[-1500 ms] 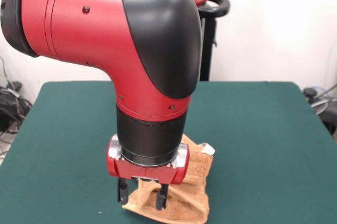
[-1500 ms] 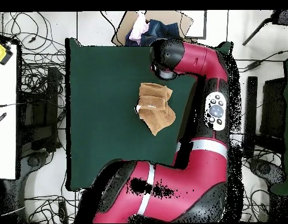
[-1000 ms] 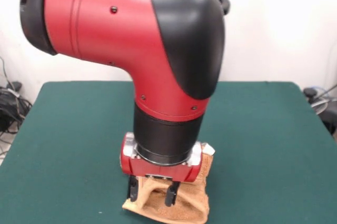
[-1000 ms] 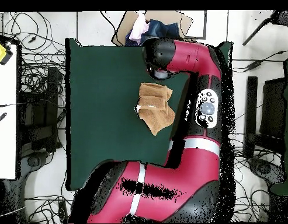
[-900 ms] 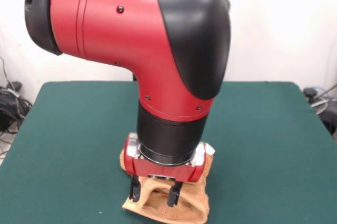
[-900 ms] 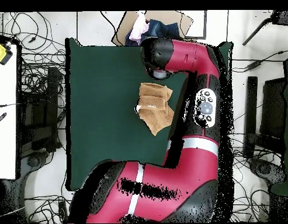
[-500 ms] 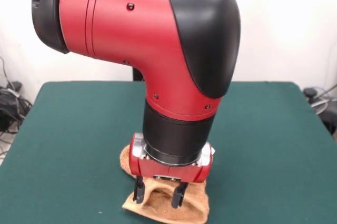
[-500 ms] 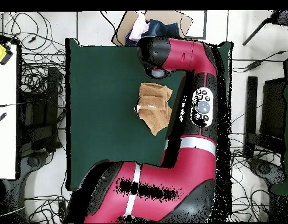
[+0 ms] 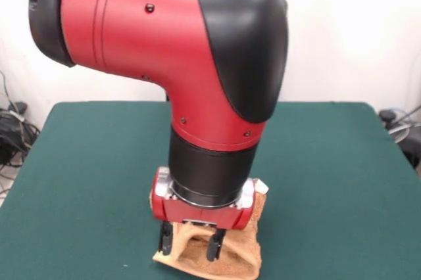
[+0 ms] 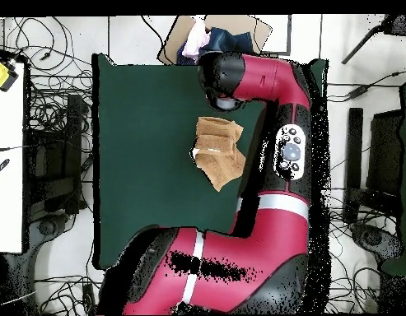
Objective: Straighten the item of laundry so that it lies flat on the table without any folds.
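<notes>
Towel, orange-tan, lying bunched and creased at near middle of green table, nothing flattened so far; tool hanging at its near edge, fingers spread in the air, gripping nothing yet.

tangled cables, perhaps a cardboard box

Towel is seen lying crumpled on table, at the near edge in the front view. Gripper is held up at its near edge, jaws spread, nothing between them; the cloth extends right of and behind the jaws.
</notes>
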Motion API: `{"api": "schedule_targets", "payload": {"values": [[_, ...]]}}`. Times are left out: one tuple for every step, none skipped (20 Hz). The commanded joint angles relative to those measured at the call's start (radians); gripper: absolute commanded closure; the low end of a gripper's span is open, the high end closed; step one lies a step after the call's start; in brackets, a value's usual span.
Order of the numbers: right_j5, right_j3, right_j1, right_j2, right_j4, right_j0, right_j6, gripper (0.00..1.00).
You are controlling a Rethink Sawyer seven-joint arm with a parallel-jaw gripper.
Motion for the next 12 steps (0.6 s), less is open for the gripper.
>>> {"api": "schedule_targets", "payload": {"values": [[-0.077,0.076,0.056,0.118,0.001,-0.038,-0.055,0.0],[-0.06,0.044,0.074,0.122,0.0,-0.039,-0.064,0.0],[-0.048,0.016,0.088,0.124,-0.004,-0.037,-0.071,0.0],[-0.036,-0.012,0.103,0.127,-0.007,-0.036,-0.079,0.0],[-0.028,-0.041,0.118,0.129,-0.01,-0.034,-0.084,0.0],[-0.023,-0.079,0.138,0.133,-0.016,-0.032,-0.096,0.0],[-0.01,-0.119,0.159,0.137,-0.02,-0.03,-0.109,0.0],[0.007,-0.164,0.182,0.14,-0.026,-0.027,-0.122,0.0],[0.023,-0.201,0.2,0.143,-0.03,-0.024,-0.138,0.0],[0.039,-0.229,0.213,0.144,-0.031,-0.02,-0.146,0.0],[0.048,-0.244,0.219,0.142,-0.03,-0.017,-0.149,0.0],[0.045,-0.235,0.213,0.135,-0.028,-0.014,-0.145,0.0]]}}
